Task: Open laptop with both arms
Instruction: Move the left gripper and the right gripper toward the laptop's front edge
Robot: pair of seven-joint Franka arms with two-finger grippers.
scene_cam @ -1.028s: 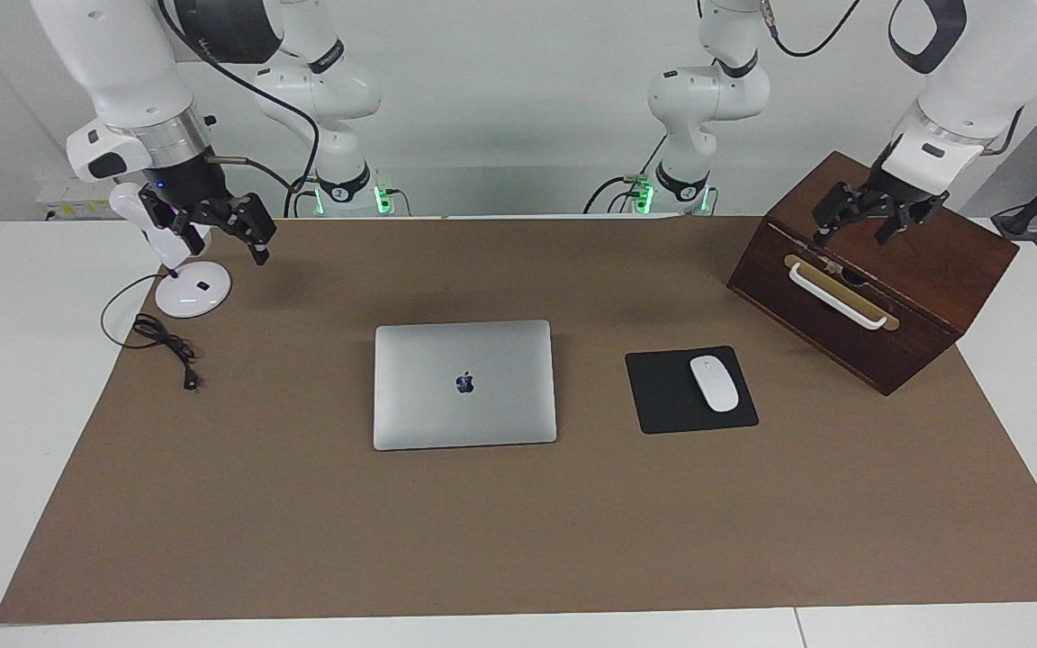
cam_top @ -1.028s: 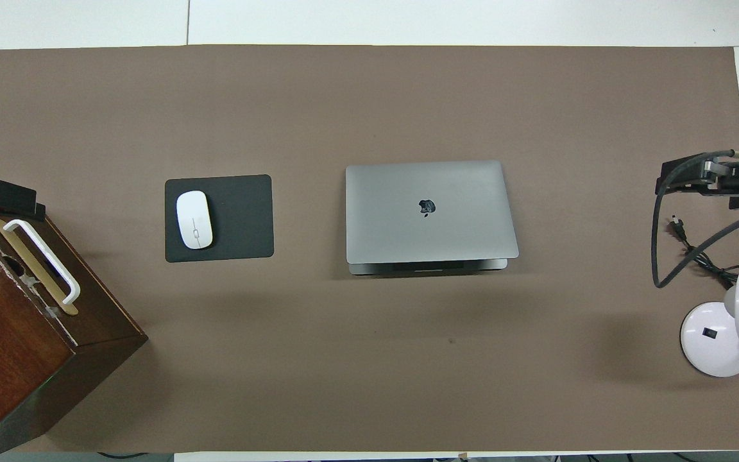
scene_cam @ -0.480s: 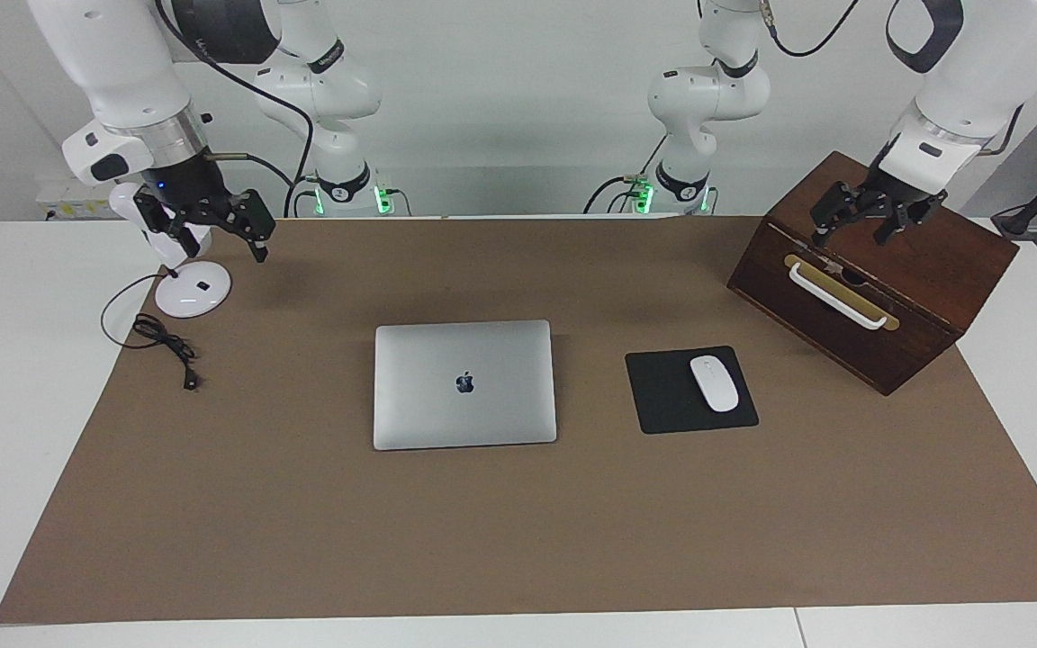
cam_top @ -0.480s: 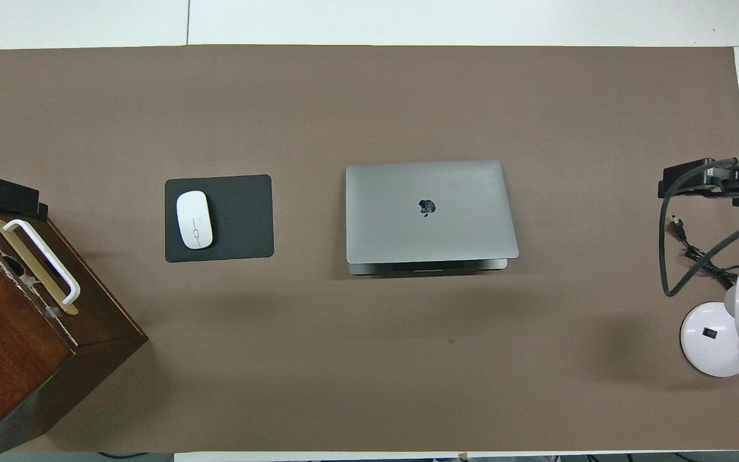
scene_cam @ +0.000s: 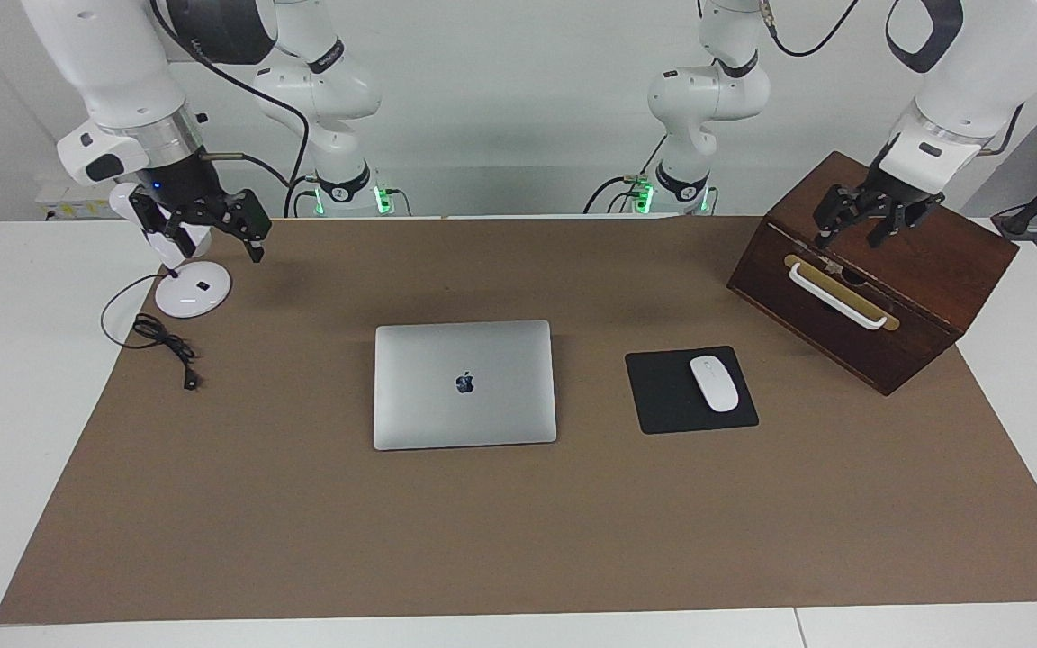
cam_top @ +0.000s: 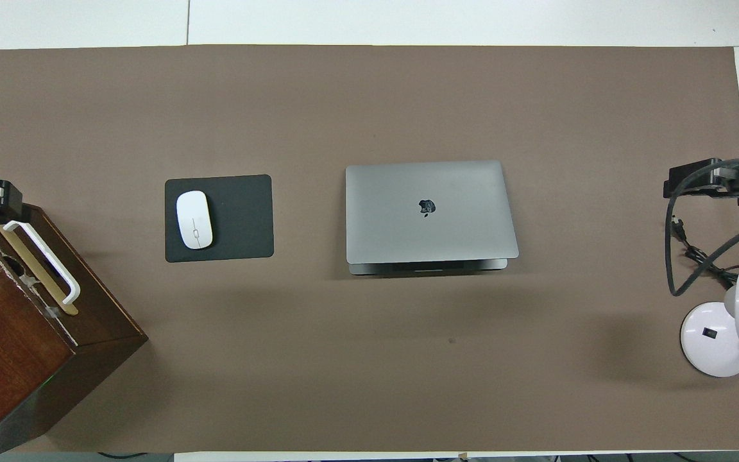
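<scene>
**Slightly open laptop at mid-table, 2 grippers held aloft at the table's ends**

The laptop (scene_cam: 464, 384) is shown lying flat and slightly ajar on the brown mat (scene_cam: 518, 540), at the middle of the table, beside the black mouse pad (scene_cam: 667, 396) on which the white mouse (scene_cam: 714, 383) rests. The left gripper (scene_cam: 870, 219) is held in the air over the wooden box (scene_cam: 924, 270), above its white handle (scene_cam: 836, 296); nothing is seen between its fingers, and whether they are spread or pressed together cannot be told. The right gripper (scene_cam: 205, 223) is held over the mat's edge by the white desk lamp (scene_cam: 192, 290); its fingers appear spread and nothing is pinched.

No step of the opening is judged to have begun. 3 risks are anticipated. The lamp or its loose cable (scene_cam: 163, 342) could be snagged as the right arm is swung inward. The box handle could be struck if the left arm is lowered too early. The thin laptop could be slid across the mat, or lifted whole, if the lid is raised while the base is not pinned.
</scene>
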